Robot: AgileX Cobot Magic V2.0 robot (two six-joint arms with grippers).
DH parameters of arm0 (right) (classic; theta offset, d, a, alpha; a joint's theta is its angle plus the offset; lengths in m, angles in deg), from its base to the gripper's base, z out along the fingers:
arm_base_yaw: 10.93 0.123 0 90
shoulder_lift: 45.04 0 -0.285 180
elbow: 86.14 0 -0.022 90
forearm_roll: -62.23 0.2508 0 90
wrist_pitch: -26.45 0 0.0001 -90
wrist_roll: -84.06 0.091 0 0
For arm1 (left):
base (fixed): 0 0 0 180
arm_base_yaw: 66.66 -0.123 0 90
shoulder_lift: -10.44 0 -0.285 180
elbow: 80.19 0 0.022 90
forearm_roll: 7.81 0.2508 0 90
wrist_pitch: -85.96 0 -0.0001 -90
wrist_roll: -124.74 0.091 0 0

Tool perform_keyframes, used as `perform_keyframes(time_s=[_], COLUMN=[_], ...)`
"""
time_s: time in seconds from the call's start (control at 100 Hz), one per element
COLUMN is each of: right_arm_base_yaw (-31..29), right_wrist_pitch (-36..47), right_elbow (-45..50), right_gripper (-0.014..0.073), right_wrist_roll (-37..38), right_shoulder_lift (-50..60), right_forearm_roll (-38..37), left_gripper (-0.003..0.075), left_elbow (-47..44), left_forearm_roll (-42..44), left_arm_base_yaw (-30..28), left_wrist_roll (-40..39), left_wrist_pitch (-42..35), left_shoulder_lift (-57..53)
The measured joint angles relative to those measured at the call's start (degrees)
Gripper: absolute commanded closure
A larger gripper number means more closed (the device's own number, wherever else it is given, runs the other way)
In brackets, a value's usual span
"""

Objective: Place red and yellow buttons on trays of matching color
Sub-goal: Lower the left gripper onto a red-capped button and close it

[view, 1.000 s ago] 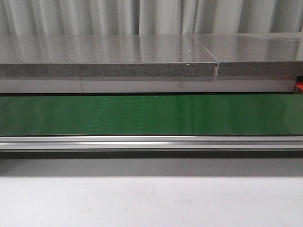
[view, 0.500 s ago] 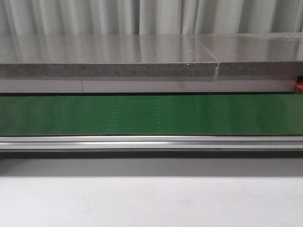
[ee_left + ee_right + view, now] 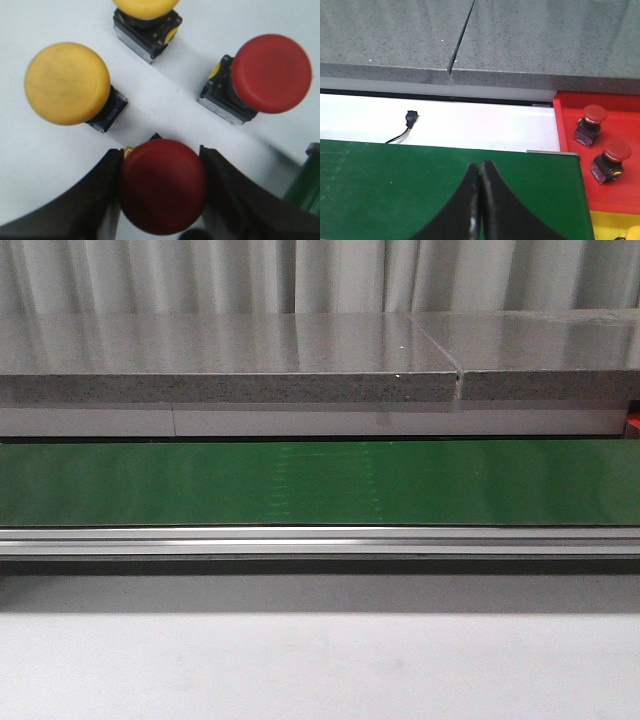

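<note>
In the left wrist view my left gripper [image 3: 161, 152] has its black fingers on both sides of a red mushroom button [image 3: 162, 186] on a white surface. Beside it stand another red button [image 3: 270, 72], a yellow button [image 3: 67, 82] and a second yellow button [image 3: 146, 6] cut by the frame edge. In the right wrist view my right gripper [image 3: 480, 170] is shut and empty over the green conveyor belt [image 3: 395, 185]. A red tray [image 3: 570, 165] past the belt's end holds two red buttons [image 3: 594, 115] [image 3: 616, 150]. A yellow tray [image 3: 610, 227] shows below it.
The front view shows the green belt [image 3: 320, 483], its metal rail [image 3: 320, 540] and a grey stone ledge [image 3: 230, 365] behind; no arm shows there. A small black cable end [image 3: 411, 117] lies on the white strip behind the belt. A green board edge [image 3: 305, 185] is near the left gripper.
In the front view a faint pattern on the green belt has shifted to the right. Nothing else has visibly changed.
</note>
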State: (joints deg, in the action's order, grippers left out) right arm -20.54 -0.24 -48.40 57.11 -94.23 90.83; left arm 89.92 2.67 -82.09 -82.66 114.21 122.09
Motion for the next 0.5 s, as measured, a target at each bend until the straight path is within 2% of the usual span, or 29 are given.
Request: perform_keyframes(time_s=[0.2,0.5], right_arm_base_yaw=[0.0,0.0], right_wrist_pitch=[0.0,0.0], right_elbow=[0.0,0.0], right_gripper=[0.0661,0.0661], right_wrist_roll=[0.0,0.0], right_shoulder_lift=[0.0,0.0], right_forearm_roll=[0.0,0.0], left_gripper=[0.0722,0.073], left_elbow=[0.0,0.0], left_forearm_roll=[0.2,0.4], left_arm_base_yaw=[0.0,4.7], left_wrist_roll=[0.0,2.5], left_wrist_pitch=[0.7,6.0], left_shoulder_lift=[-6.9,-18.7])
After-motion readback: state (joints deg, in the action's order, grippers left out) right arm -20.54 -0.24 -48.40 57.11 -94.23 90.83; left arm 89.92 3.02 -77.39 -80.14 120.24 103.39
